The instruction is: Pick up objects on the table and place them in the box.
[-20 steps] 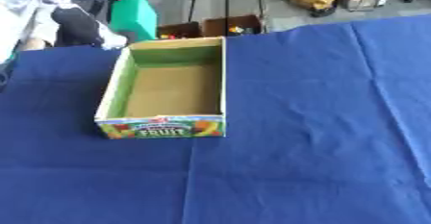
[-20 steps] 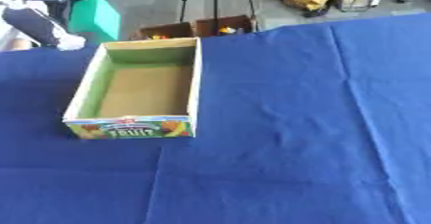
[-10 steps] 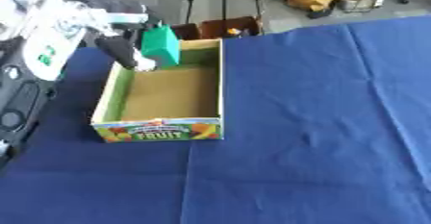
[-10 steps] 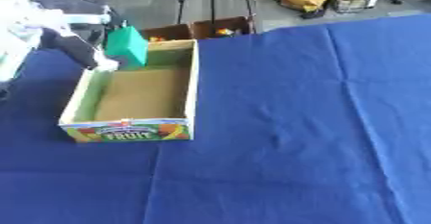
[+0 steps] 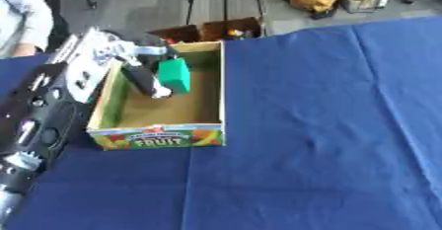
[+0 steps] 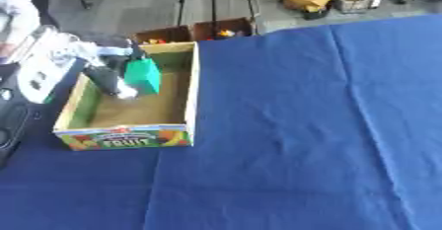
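1 green block (image 5: 174,75), pinched in the left hand (image 5: 142,78), is now dropping deeper inside the fruit box (image 5: 160,138), nearing release.

Left arm reaching in from left — left hand (image 5: 142,73) fingers curled, pinching.

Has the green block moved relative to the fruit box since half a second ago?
Yes. The left hand has carried the green block from over the fruit box's far left rim into its interior.

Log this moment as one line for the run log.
left hand: shut on green block | block: above fruit box interior, unreleased | right hand: not in view | phase: placing
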Robot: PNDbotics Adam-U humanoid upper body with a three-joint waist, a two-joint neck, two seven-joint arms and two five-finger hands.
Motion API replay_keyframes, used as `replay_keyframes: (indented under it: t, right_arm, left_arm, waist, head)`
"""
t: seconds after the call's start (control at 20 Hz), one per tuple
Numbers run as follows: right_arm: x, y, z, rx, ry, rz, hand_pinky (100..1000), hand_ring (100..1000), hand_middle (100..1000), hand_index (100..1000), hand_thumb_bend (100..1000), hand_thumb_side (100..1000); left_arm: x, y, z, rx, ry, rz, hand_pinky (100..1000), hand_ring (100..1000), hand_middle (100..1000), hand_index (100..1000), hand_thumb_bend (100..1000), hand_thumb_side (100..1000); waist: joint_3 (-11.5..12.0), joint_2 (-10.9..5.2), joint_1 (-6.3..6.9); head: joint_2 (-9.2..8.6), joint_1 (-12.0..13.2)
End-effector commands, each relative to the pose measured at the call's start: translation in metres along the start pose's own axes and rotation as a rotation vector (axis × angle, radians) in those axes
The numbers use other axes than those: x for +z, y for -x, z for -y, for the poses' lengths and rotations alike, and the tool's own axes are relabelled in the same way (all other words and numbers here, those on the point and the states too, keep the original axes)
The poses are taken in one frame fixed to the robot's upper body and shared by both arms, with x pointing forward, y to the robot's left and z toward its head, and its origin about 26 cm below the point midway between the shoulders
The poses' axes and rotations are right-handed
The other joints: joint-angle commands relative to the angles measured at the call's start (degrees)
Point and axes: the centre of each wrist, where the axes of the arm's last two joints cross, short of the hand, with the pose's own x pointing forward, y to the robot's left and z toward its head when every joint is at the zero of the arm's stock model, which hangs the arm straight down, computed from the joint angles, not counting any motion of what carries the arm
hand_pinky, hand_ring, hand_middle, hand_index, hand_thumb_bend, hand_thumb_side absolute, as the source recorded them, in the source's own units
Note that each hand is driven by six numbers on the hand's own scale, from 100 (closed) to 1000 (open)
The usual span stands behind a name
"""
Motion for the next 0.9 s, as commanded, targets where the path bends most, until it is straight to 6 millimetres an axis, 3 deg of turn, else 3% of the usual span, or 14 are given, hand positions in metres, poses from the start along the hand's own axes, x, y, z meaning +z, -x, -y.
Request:
replay_keyframes:
  t: [0.05, 0.4, 0.5, 0.6, 0.65, 0.7, 0.75, 0.9]
  right_arm:
    - [-0.0095, -0.0053, 0.0005, -0.013, 0.000, 0.039, 729, 712, 491, 684, 100, 762]
    - [-0.0105, -0.0054, 0.0001, -0.017, -0.003, 0.042, 730, 713, 490, 684, 100, 764]
    - [-0.0104, -0.0054, -0.0001, -0.018, -0.003, 0.041, 731, 713, 490, 684, 100, 763]
    - [-0.0104, -0.0054, 0.0000, -0.019, -0.003, 0.041, 731, 713, 489, 684, 100, 763]
    - [-0.0104, -0.0054, 0.0000, -0.019, -0.003, 0.041, 731, 713, 489, 684, 100, 764]
    - [-0.0104, -0.0054, 0.0000, -0.019, -0.003, 0.040, 731, 713, 489, 684, 100, 763]
    - [-0.0104, -0.0054, 0.0001, -0.019, -0.003, 0.040, 732, 713, 489, 684, 100, 763]
    - [-0.0101, -0.0053, 0.0002, -0.018, -0.003, 0.038, 732, 713, 489, 683, 100, 763]
  left_arm:
    - [0.0023, 0.0022, -0.0087, -0.062, 0.027, -0.010, 398, 536, 643, 734, 100, 416]
    - [-0.0059, 0.0020, -0.0018, -0.077, 0.074, -0.030, 427, 559, 664, 763, 100, 421]
    - [-0.0070, 0.0016, -0.0011, -0.084, 0.085, -0.039, 445, 576, 683, 806, 100, 415]
    - [-0.0075, 0.0007, -0.0008, -0.099, 0.103, -0.049, 460, 617, 753, 937, 100, 394]
    - [-0.0075, 0.0004, -0.0009, -0.111, 0.114, -0.058, 494, 673, 789, 987, 100, 384]
    - [-0.0073, 0.0000, -0.0011, -0.126, 0.124, -0.068, 505, 684, 796, 997, 100, 386]
    - [-0.0073, -0.0003, -0.0009, -0.140, 0.132, -0.078, 606, 764, 846, 1000, 100, 415]
    - [-0.0065, -0.0014, -0.0023, -0.178, 0.141, -0.097, 713, 844, 918, 1000, 100, 431]
  waist:
    - [-0.2, -0.90, -0.23]
    - [-0.6, -0.51, -0.06]
    - [-0.7, -0.47, 0.00]
    - [-0.7, -0.44, 0.03]
    - [-0.7, -0.44, 0.04]
    - [-0.7, -0.43, 0.05]
    - [-0.7, -0.43, 0.05]
    - [-0.6, -0.46, 0.06]
  head:
    - [-0.57, 0.3]
    - [-0.59, 0.4]
    - [-0.64, 0.4]
    - [-0.72, 0.4]
    - [-0.71, 0.4]
    - [-0.73, 0.4]
    - [-0.74, 0.3]
    - [-0.71, 0.3]
